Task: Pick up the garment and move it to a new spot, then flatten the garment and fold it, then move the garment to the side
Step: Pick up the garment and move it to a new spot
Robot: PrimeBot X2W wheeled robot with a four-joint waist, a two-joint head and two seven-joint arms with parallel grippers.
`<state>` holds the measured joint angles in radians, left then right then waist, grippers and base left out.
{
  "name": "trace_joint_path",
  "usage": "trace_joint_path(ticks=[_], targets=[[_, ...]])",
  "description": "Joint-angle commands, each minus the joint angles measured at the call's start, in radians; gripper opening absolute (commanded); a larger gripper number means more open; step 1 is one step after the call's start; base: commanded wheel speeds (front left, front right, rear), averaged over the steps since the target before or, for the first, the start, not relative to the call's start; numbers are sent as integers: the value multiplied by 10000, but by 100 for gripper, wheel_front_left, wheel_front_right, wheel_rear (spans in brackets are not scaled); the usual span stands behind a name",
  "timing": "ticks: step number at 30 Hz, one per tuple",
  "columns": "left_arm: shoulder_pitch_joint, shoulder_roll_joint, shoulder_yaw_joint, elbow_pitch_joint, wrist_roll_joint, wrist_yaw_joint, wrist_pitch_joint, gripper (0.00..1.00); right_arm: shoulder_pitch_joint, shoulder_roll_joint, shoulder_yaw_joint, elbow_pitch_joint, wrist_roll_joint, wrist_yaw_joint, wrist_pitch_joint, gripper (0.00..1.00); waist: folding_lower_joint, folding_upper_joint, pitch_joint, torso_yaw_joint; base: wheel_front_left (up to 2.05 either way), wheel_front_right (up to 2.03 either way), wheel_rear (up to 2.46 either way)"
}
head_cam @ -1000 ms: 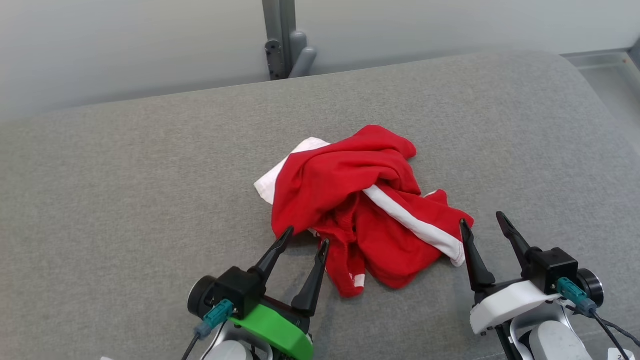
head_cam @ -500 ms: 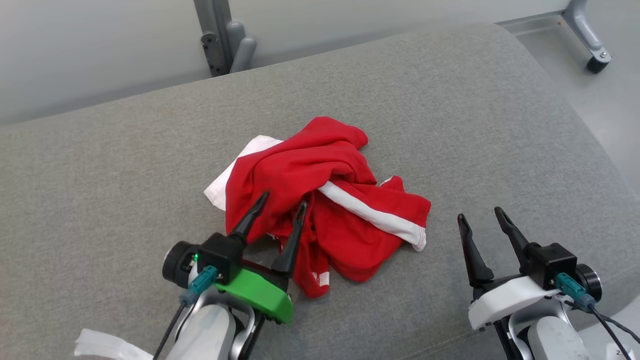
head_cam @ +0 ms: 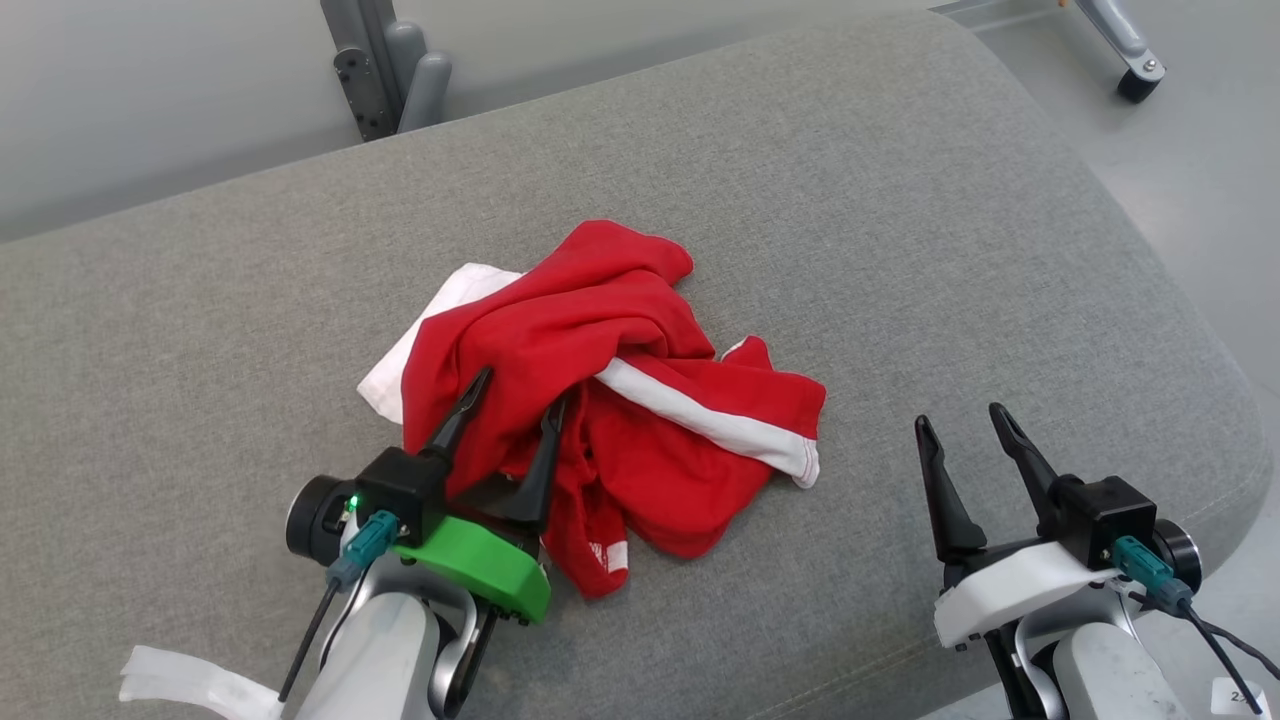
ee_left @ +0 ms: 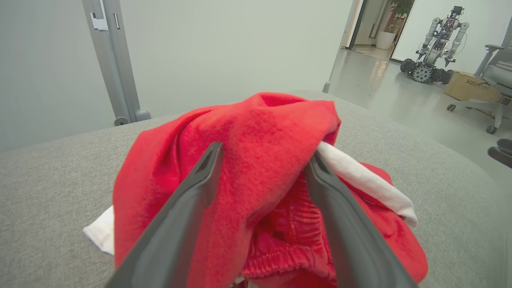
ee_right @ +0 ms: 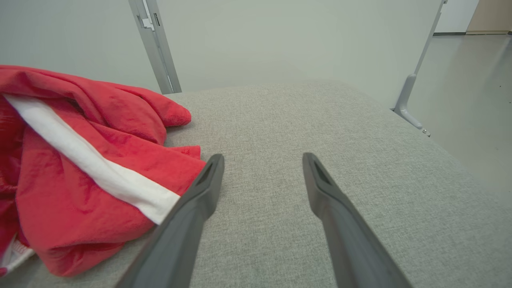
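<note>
The garment [head_cam: 620, 330] lies crumpled on the grey cushion, red with a white sleeve poking out at its left and a white band across its right side. My left gripper [head_cam: 523, 386] is open and low at the near left of the heap. In the left wrist view its fingers [ee_left: 188, 200] straddle a raised red fold of the garment [ee_left: 260, 136]. My right gripper [head_cam: 957, 414] stands open over bare cushion, well right of the white-banded hem. In the right wrist view the garment [ee_right: 80, 160] lies left of the right gripper [ee_right: 263, 156], its hem close to the left finger.
The grey cushion [head_cam: 900, 200] drops off at a rounded right edge to the floor. A metal post [head_cam: 370, 70] stands behind it, a castor leg [head_cam: 1130, 60] at the far right. Another robot [ee_left: 436, 40], a cardboard box [ee_left: 472, 88] and a chair [ee_left: 496, 80] stand far off.
The head camera has swung, shifting the whole picture left. My left gripper has advanced from the garment's near edge onto its red fold. The right gripper now sits farther from the hem.
</note>
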<state>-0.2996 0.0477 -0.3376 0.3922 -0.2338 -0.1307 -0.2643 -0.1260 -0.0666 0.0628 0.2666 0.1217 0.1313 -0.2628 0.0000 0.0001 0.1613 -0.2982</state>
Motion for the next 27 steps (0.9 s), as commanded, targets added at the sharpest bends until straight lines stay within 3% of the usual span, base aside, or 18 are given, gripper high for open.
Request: trace_joint_path(ticks=[1, 2, 4, 5, 6, 19, 25, 27], targets=[[-186, 51, 77, -25, -2, 36, -2, 100, -81, 38, -25, -26, 48, -10, -30, 100, 0, -1, 30, -15, 0, 0, 0], [-203, 51, 116, -83, -17, 36, -2, 98, -81, 42, -36, -30, 48, -10, -30, 100, 0, -1, 39, -14, 0, 0, 0], [-198, 50, 141, -196, -45, 34, -4, 40, -80, 51, -65, -37, 44, -10, -30, 100, 0, -1, 53, 2, 0, 0, 0], [-205, 50, 155, -283, -67, 32, -4, 25, -79, 56, -77, -41, 40, -10, -30, 100, 0, -1, 56, 14, 0, 0, 0], [-187, 50, 148, -332, -40, 30, -2, 3, -78, 58, -83, -35, 31, -10, -30, 100, 0, -1, 55, 27, 0, 0, 0], [-470, 51, 50, -1193, -48, 12, -4, 0, 74, 101, -174, 126, 66, -10, -30, 100, 0, -1, -233, 302, 0, 0, 0], [-1886, 77, 925, -1806, -339, 15, -5, 0, 293, 122, -436, 163, 58, -10, -30, 100, 0, -1, -648, 884, 0, 0, 0], [-2618, 318, 1007, -1893, -265, 12, -5, 0, 377, 129, -549, 156, 85, -10, -30, 100, 0, -1, -795, 1145, 0, 0, 0]])
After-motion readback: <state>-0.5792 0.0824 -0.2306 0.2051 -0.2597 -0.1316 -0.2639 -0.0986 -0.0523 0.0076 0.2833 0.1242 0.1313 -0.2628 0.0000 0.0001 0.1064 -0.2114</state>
